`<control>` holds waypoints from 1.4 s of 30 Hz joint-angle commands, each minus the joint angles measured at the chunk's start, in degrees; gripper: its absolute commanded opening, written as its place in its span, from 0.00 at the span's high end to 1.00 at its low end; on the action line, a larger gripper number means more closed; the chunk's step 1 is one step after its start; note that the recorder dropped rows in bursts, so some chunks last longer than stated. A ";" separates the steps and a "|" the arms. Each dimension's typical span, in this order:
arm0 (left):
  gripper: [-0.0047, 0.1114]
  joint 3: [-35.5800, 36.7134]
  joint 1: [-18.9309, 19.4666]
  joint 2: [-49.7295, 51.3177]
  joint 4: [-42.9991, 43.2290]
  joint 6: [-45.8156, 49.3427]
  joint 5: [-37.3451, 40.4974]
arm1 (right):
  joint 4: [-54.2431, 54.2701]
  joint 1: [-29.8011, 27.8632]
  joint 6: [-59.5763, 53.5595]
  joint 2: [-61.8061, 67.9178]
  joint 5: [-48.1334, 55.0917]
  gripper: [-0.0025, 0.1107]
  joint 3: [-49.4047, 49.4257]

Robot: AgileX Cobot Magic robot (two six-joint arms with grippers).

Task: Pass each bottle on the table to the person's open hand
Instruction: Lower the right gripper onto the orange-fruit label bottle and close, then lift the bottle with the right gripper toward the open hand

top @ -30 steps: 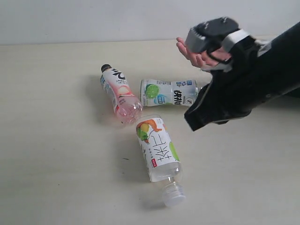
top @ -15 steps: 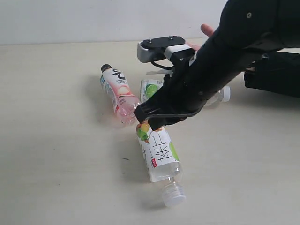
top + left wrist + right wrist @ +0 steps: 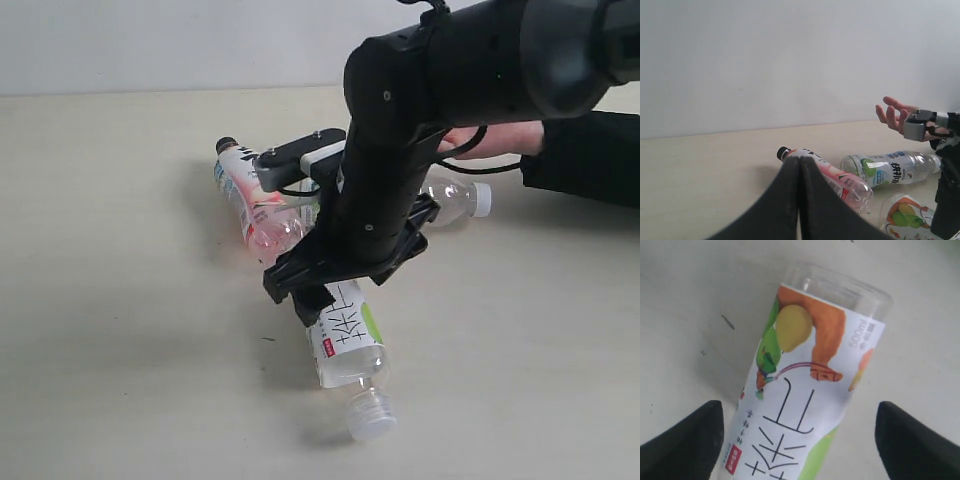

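The right claw (image 3: 797,410) is released, its jaws spread wide on either side of the fruit bottle (image 3: 347,335), which lies on the surface (image 3: 120,330) at the near middle. The pink bottle (image 3: 252,208) and lime bottle (image 3: 884,170) lie just beyond it. The hand (image 3: 896,115) is palm up, far right. The left claw (image 3: 800,165) is clenched, empty.
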 commanded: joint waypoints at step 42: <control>0.96 -0.02 0.10 -0.36 0.08 0.04 -0.37 | 0.53 0.14 -1.71 -4.23 13.85 0.98 -5.27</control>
